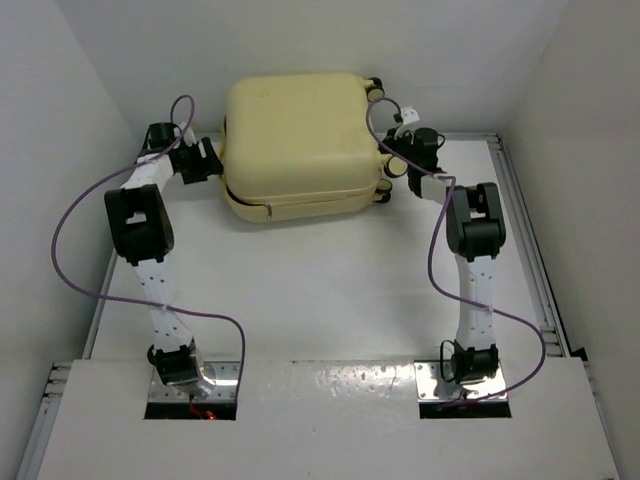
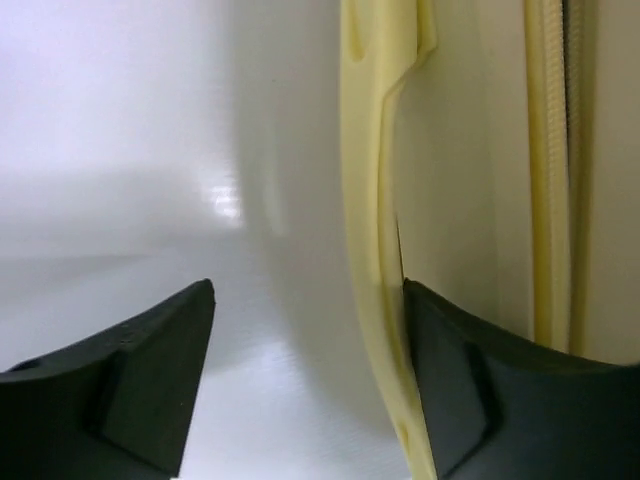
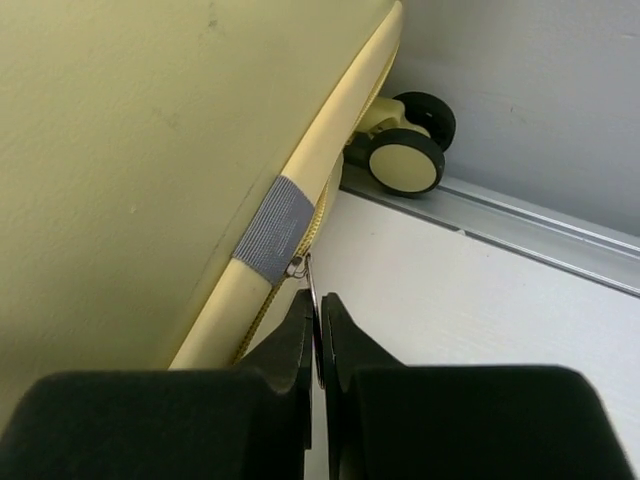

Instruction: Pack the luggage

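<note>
Table [image 1: 320, 290], far edge: luggage [image 1: 300, 130], left tool [image 2: 307, 285] agape at rim [image 2: 365, 200], right tool [image 3: 316, 300] tight on zipper ring [image 3: 311, 278].

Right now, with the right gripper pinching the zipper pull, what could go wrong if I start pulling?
The right gripper holds only the thin zipper pull at its fingertips; it could slip out under load.
The left gripper is open at the side of the luggage, clamping nothing, so the luggage may slide on the table instead of the zipper running.
The pull sits at a grey fabric tab, where it might snag.
</note>
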`<move>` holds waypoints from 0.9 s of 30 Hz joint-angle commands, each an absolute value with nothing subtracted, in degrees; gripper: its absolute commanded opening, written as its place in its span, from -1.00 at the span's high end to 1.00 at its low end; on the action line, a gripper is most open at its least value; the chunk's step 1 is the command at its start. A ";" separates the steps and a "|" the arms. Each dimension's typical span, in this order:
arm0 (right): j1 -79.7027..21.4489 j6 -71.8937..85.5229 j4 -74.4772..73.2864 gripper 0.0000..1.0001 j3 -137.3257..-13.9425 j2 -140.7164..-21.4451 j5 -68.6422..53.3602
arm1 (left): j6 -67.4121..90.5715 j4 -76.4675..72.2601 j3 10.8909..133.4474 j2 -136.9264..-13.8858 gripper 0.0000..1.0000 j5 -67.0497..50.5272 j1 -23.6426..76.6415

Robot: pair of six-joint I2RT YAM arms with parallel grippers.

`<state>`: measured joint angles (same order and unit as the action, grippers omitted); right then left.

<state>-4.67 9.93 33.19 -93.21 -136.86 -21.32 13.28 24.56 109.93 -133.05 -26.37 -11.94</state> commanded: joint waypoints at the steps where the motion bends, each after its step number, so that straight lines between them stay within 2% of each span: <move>1: -3.07 6.07 36.38 1.00 -86.27 -133.45 -8.34 | 12.82 12.24 105.57 -121.67 -0.64 -29.00 -16.17; 2: -4.12 6.06 38.13 1.00 -84.74 -132.29 -9.31 | 14.31 10.91 104.25 -116.68 -0.87 -29.61 -16.17; 4: -5.53 5.81 38.41 1.00 -79.41 -128.51 -12.73 | 14.85 9.24 101.35 -112.08 -0.99 -29.62 -16.87; 10: -13.09 5.27 41.66 1.00 -69.62 -121.12 -19.77 | 19.16 8.00 95.81 -98.01 -0.99 -26.28 -21.00; 16: -25.81 8.24 43.07 1.00 -63.28 -113.74 -22.32 | 12.49 20.64 91.08 -90.19 -0.99 -29.17 -21.71; 23: -40.06 12.57 42.89 1.00 -65.30 -112.42 -17.41 | 9.57 33.46 78.67 -80.25 -0.99 -28.12 -18.63; 27: -41.57 11.34 40.78 1.00 -62.95 -109.87 -12.40 | 8.54 41.98 74.80 -76.12 -0.99 -31.37 -17.93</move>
